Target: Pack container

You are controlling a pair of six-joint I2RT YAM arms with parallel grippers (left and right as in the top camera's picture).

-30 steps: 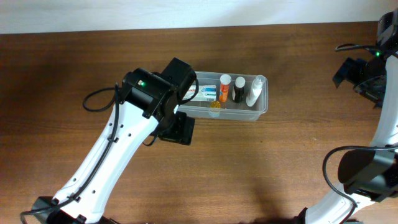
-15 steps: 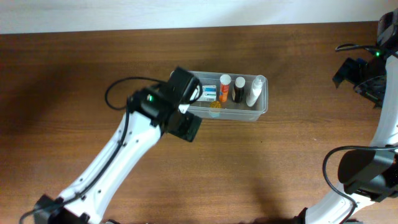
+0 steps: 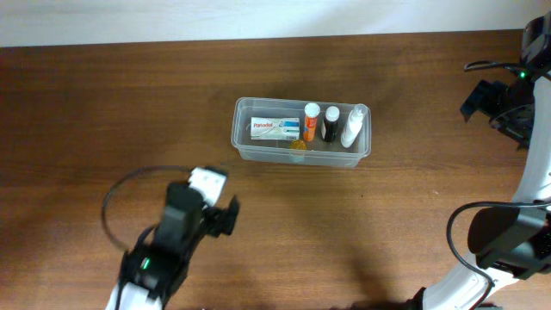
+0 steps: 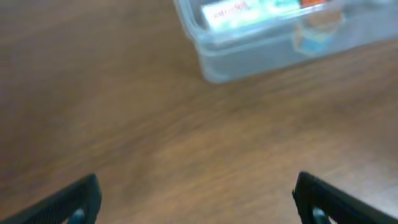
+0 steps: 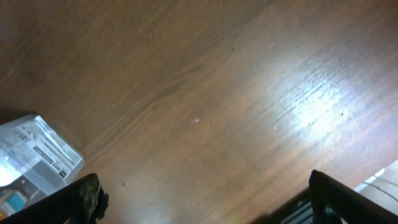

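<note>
The container [image 3: 258, 156] toward the bench's [image 3: 387, 224] far edge holds a box [image 3: 275, 129] and bottles [image 3: 311, 120], so my jaws hang apart, empty.

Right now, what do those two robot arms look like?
Both the left arm and the right arm have white tube-like links with black joints, each with a small green light. Looping black cables run alongside. The fingers are black.
</note>
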